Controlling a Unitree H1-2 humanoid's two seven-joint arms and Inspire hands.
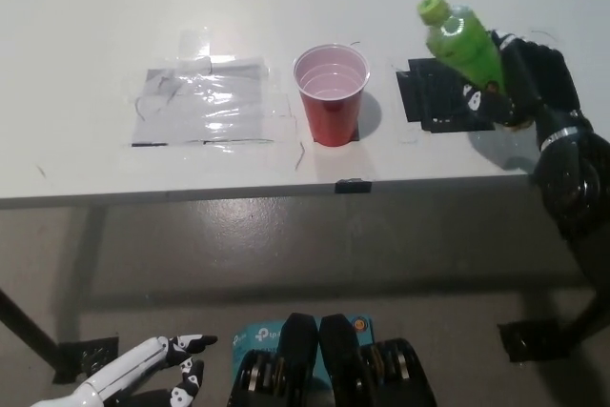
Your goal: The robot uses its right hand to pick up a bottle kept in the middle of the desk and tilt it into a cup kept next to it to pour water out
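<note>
My black right hand [527, 83] is wrapped around the lower body of the green plastic bottle with the lime-green cap [464, 45], fingers closed firmly on it. The bottle is off the white desk [95, 26] and tilted, its long axis slanting from my palm up and over toward the red plastic cup [331, 92], cap end leading. The cap [433, 8] is on the bottle as far as I can see.

Taking the cup as my landmark: the bottle hangs to the cup's right, near it but clearly apart, with the cap short of the rim and not yet over the opening. Below the bottle, just right of the cup, a black rectangular mark [434, 97] shows on the desk. To the cup's left lies a clear plastic sheet taped flat [200, 102].

What matters for the pour, I judge, is that the neck points the right way but must travel further toward the cup before tipping more. My right hand is the near one; my white left hand [143, 374] rests low, well below the desk's front edge and far from the cup, fingers spread and holding nothing.
</note>
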